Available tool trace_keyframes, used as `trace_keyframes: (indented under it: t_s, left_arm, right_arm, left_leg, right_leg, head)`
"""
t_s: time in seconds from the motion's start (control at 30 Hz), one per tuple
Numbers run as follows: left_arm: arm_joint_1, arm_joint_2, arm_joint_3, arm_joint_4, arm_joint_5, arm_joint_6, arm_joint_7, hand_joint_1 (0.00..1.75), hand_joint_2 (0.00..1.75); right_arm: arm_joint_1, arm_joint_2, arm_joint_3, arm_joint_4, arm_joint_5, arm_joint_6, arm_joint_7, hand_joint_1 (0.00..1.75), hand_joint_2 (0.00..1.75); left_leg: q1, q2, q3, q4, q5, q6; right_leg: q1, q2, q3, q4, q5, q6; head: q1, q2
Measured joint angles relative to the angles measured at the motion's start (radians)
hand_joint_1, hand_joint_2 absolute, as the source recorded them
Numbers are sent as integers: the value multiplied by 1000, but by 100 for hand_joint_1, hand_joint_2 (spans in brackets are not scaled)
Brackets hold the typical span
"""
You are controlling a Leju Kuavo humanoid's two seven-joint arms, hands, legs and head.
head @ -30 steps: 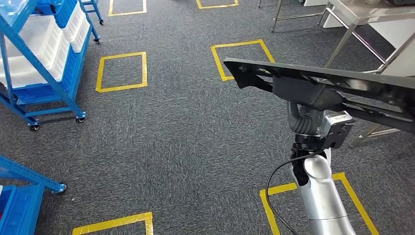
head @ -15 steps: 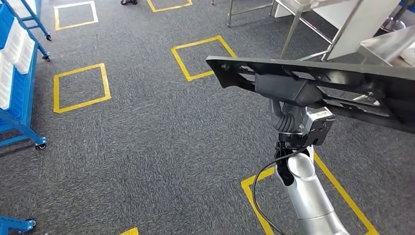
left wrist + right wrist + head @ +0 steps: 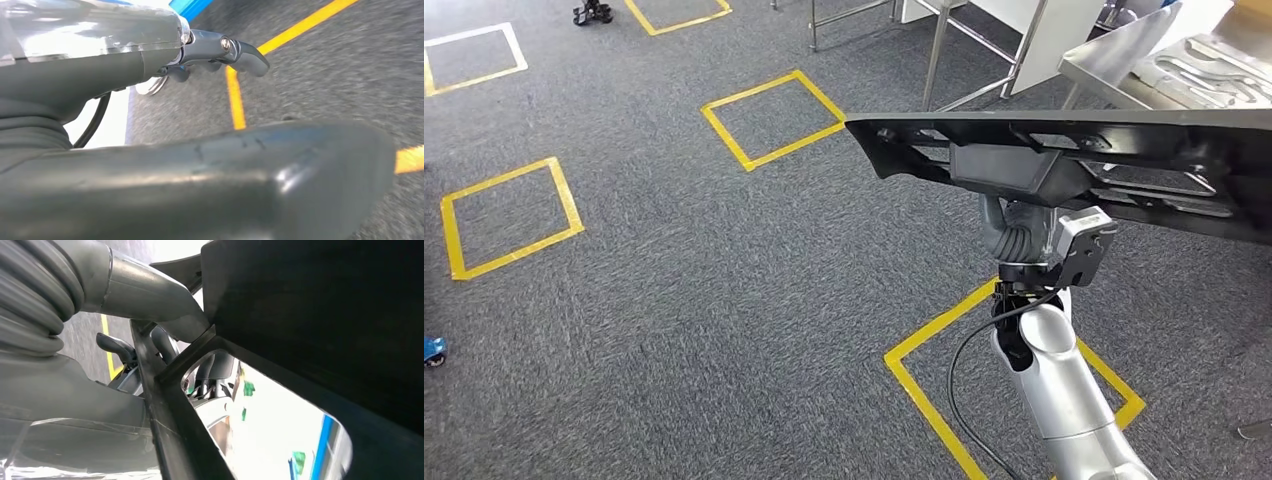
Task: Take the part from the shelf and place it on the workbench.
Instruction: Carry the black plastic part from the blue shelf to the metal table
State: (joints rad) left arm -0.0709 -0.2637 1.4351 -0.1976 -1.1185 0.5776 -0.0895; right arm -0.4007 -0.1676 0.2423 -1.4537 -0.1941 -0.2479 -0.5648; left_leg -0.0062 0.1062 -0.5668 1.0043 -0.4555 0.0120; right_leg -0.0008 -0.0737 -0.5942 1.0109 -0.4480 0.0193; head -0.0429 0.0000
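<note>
Matt black ribbed plastic part [image 3: 1064, 160]; rough grey carpet floor [image 3: 674, 300] beneath hand; shiny brushed-steel bench [image 3: 1124, 55] beyond.

Open grey carpet [image 3: 674, 300] lies ahead-left; steel workbench [image 3: 1124, 55] and its legs [image 3: 939, 50] stand beyond the long black part [image 3: 1064, 150]

This is a factory or workshop floor. Grey carpet [image 3: 724, 280] is marked with yellow taped squares [image 3: 509, 215] like station outlines, and a steel bench [image 3: 1114, 55] on metal legs holds moulded grey parts [image 3: 1204, 70].
</note>
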Motion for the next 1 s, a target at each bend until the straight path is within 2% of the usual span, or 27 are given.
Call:
trace_keyframes:
  t_s: [0.03, 0.07, 0.1, 0.13, 0.2, 0.23, 0.27, 0.3, 0.33, 0.37, 0.43, 0.47, 0.5, 0.57, 0.6, 0.63, 0.67, 0.7, 0.73, 0.77, 0.8, 0.83, 0.87, 0.93, 0.97, 1.0]
  left_arm:
    - [-1, 0, 0, 0, 11, -3, -12, 0, 0]
    - [-3, 0, 0, 0, 20, -7, -22, 0, 0]
    - [-4, 0, 1, 0, 28, -10, -30, 0, 0]
    - [-5, 0, 2, 0, 35, -13, -37, 0, 0]
    - [-4, 1, 7, 0, 41, -14, -44, 0, 0]
    - [-4, 1, 9, 0, 43, -15, -46, 0, 0]
    - [-4, 1, 11, 0, 46, -15, -49, 0, 0]
    - [-4, 1, 13, 0, 51, -15, -53, 0, 0]
    - [-4, 2, 15, 0, 56, -15, -57, 0, 0]
    - [-5, 2, 18, 0, 63, -15, -64, 0, 0]
    - [-6, 2, 22, 0, 75, -19, -80, 0, 0]
    - [-7, 2, 24, 0, 81, -23, -89, 0, 0]
    - [-8, 3, 27, 0, 87, -29, -98, 0, 0]
    - [-11, 3, 33, 0, 98, -40, -113, 0, 0]
    - [-13, 4, 34, 0, 102, -44, -118, 0, 0]
    - [-14, 4, 36, 0, 104, -48, -123, 0, 0]
    - [-15, 4, 37, 0, 106, -52, -127, 0, 0]
    - [-15, 4, 38, 0, 109, -57, -131, 0, 0]
    - [-14, 5, 40, 0, 111, -61, -135, 0, 0]
    - [-14, 5, 42, 0, 114, -66, -138, 0, 0]
    - [-14, 5, 43, 0, 115, -69, -140, 0, 0]
    - [-14, 6, 44, 0, 115, -72, -142, 0, 0]
    - [-14, 6, 44, 0, 116, -75, -144, 0, 0]
    - [-16, 6, 44, 0, 119, -84, -149, 0, 0]
    - [-17, 6, 44, 0, 121, -88, -152, 0, 0]
    - [-17, 6, 45, 0, 123, -92, -154, 0, 0]
  right_arm:
    - [-3, -6, -4, 4, 0, 4, 1, 175, 175]
    - [-5, -12, -8, 9, 0, 9, 4, 175, 175]
    - [-8, -17, -11, 12, 0, 13, 6, 175, 175]
    - [-13, -21, -13, 16, 0, 17, 8, 175, 175]
    - [-23, -23, -13, 23, 0, 21, 10, 175, 175]
    - [-26, -24, -13, 27, 0, 23, 11, 175, 175]
    - [-27, -24, -13, 31, 0, 26, 11, 175, 175]
    - [-27, -24, -13, 34, 3, 28, 10, 175, 175]
    - [-28, -24, -13, 35, 7, 30, 10, 175, 175]
    - [-30, -24, -12, 36, 14, 31, 9, 175, 175]
    - [-36, -22, -11, 31, 30, 29, 7, 175, 175]
    - [-39, -20, -10, 27, 38, 27, 7, 175, 175]
    - [-40, -19, -9, 22, 46, 25, 8, 175, 175]
    - [-37, -18, -8, 9, 58, 19, 10, 175, 175]
    - [-34, -17, -8, 2, 63, 16, 10, 175, 175]
    - [-33, -17, -7, -5, 68, 13, 11, 175, 175]
    - [-33, -17, -6, -13, 73, 11, 12, 175, 175]
    - [-31, -16, -6, -21, 80, 11, 12, 175, 175]
    - [-28, -14, -5, -28, 86, 10, 13, 175, 175]
    - [-22, -13, -4, -35, 93, 10, 13, 175, 175]
    - [-13, -11, -4, -42, 100, 10, 14, 175, 175]
    - [-6, -10, -4, -49, 105, 10, 14, 175, 175]
    - [-1, -9, -4, -56, 110, 10, 15, 175, 175]
    - [2, -8, -4, -73, 122, 10, 15, 175, 175]
    - [2, -7, -5, -82, 128, 10, 16, 175, 175]
    - [3, -6, -6, -91, 134, 10, 17, 175, 175]
  left_leg:
    - [-1, 12, 3, 0, -2, -4]
    - [0, 14, 5, 2, -6, -10]
    - [2, -1, 3, 13, -16, -16]
    - [4, -26, -8, 41, -35, -21]
    - [9, -82, -62, 162, -98, -28]
    - [10, -93, -95, 232, -127, -30]
    - [10, -97, -121, 285, -141, -31]
    - [11, -99, -131, 300, -135, -31]
    - [11, -101, -124, 277, -110, -30]
    - [13, -111, -99, 217, -70, -29]
    - [20, -161, -42, 83, -12, -26]
    - [23, -181, -24, 40, 0, -24]
    - [23, -192, -18, 24, -1, -21]
    - [20, -174, -15, 18, 0, -11]
    - [20, -161, -13, 14, 3, -4]
    - [21, -148, -11, 8, 6, 3]
    - [21, -135, -9, 3, 8, 9]
    - [20, -122, -8, 1, 9, 13]
    - [17, -109, -8, 0, 8, 16]
    - [15, -95, -9, 1, 7, 17]
    - [13, -82, -8, 1, 6, 18]
    - [12, -69, -8, 1, 4, 19]
    - [10, -55, -6, 1, 2, 19]
    - [5, -31, 0, 2, -3, 16]
    - [2, -19, 3, 2, -5, 12]
    - [-1, -9, 5, 2, -8, 8]
  right_leg:
    - [0, 15, -1, -1, 3, -6]
    - [-3, 27, -1, -3, 5, -11]
    - [-6, 39, 0, -5, 7, -16]
    - [-10, 50, 1, -8, 10, -22]
    - [-13, 74, 1, -9, 12, -29]
    - [-13, 87, 0, -9, 13, -31]
    - [-13, 102, 0, -9, 13, -32]
    - [-13, 116, 0, -8, 13, -32]
    - [-13, 131, 1, -6, 12, -31]
    - [-14, 147, 1, -4, 11, -29]
    - [-15, 174, -3, 3, 8, -21]
    - [-15, 186, -8, 7, 9, -15]
    - [-17, 198, -13, 8, 10, -8]
    - [-21, 221, -20, 5, 16, 7]
    - [-22, 217, -22, 6, 15, 13]
    - [-20, 194, -29, 20, 5, 17]
    - [-17, 162, -45, 54, -15, 20]
    - [-15, 123, -70, 108, -45, 22]
    - [-14, 96, -102, 175, -77, 24]
    - [-14, 84, -132, 237, -100, 25]
    - [-15, 79, -149, 272, -107, 25]
    - [-15, 77, -149, 274, -97, 24]
    - [-14, 71, -127, 233, -69, 22]
    - [-5, 28, -51, 94, -12, 9]
    - [1, 6, -21, 38, 4, 1]
    - [6, -7, -7, 8, 9, -6]
  head:
    - [0, 0]
    - [0, 0]
    - [0, 0]
    - [0, 0]
    - [0, 0]
    - [-1, 0]
    - [-1, 0]
    - [-1, 0]
    - [-1, 0]
    - [-1, 0]
    - [0, 0]
    - [0, 0]
    - [0, 0]
    - [0, 0]
    - [0, 0]
    - [0, 0]
    - [0, 0]
    - [0, 0]
    - [0, 0]
    - [0, 0]
    - [0, 0]
    - [0, 0]
    - [0, 0]
    - [0, 0]
    - [0, 0]
    - [0, 0]
